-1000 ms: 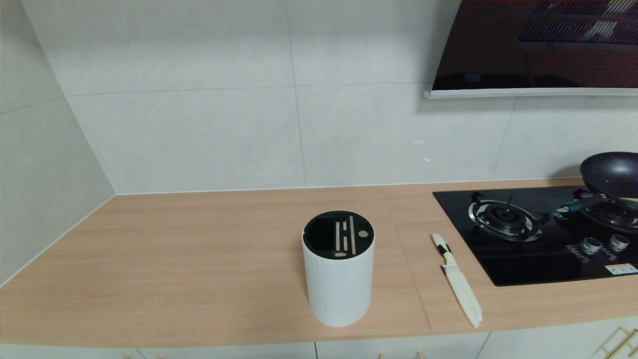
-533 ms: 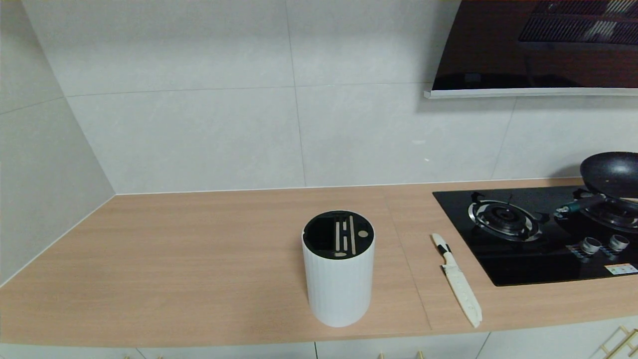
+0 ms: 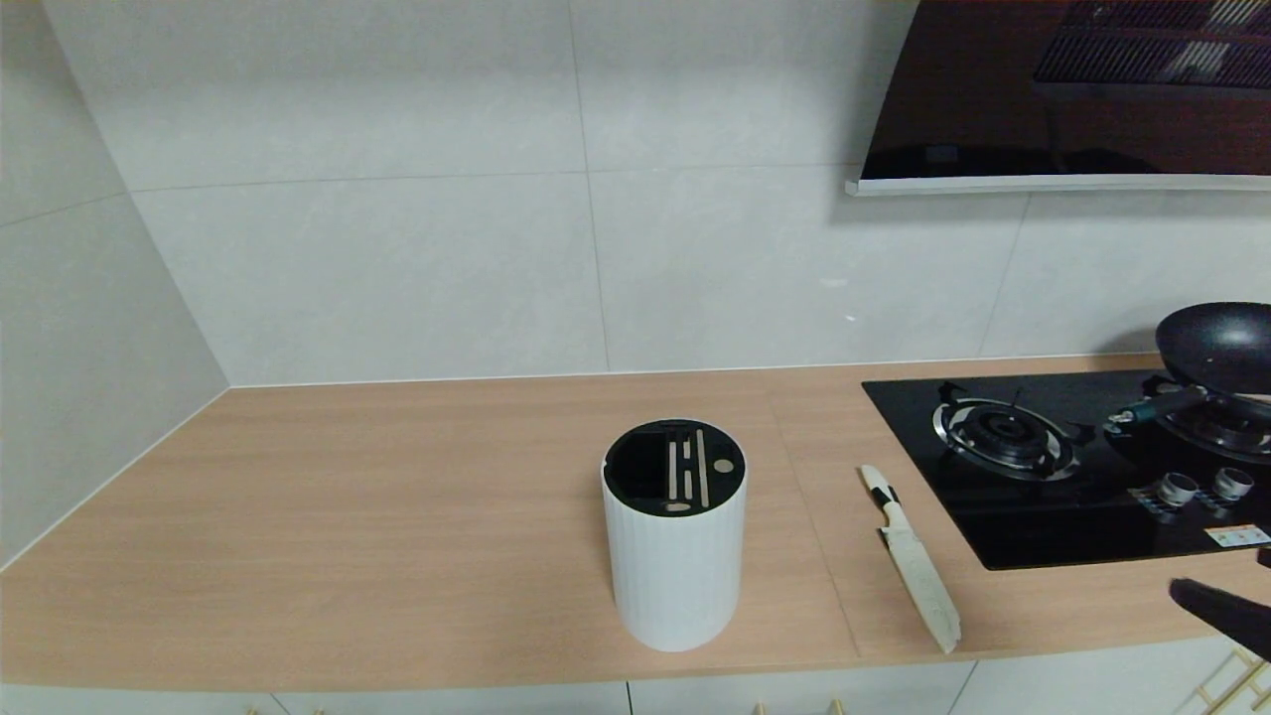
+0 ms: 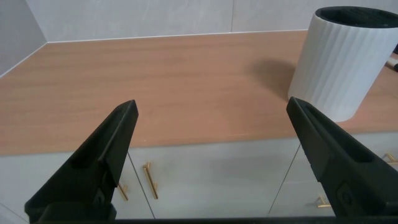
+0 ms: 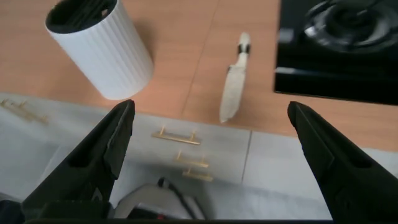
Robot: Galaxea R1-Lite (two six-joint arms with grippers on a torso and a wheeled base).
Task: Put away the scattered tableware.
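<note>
The left gripper [image 4: 210, 106] hangs wide open and empty off the front edge of the counter [image 3: 397, 516], near the upright white knife holder [image 3: 674, 536]. Right of the holder, the white knife [image 3: 912, 561] lies flat beside the stove [image 3: 1043, 516]. The right gripper [image 5: 210, 107] is spread wide, holds nothing and hangs apart from the knife.

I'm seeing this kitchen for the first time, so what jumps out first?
A white ribbed knife holder with a black slotted top stands upright on the wooden counter. A pale knife lies flat between it and the black gas hob, where a dark wok sits.
</note>
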